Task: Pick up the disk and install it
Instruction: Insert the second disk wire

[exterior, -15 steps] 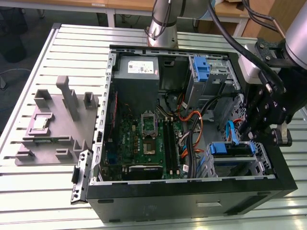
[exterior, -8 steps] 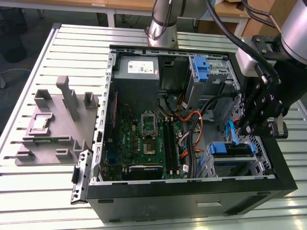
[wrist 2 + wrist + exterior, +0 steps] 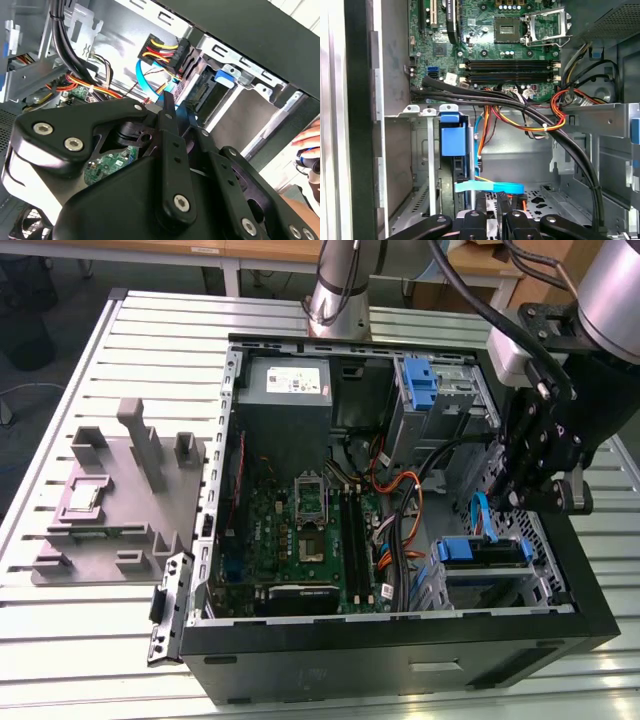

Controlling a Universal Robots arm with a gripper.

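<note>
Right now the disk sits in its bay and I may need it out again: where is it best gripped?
Probably by the blue side rails, the exposed edge of the disk. Come in from the open side of the computer case, since the metal cage appears to cover its flat faces.

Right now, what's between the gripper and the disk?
A flat light-blue cable crosses between the gripper and the disk, as the first wrist view shows.
</note>
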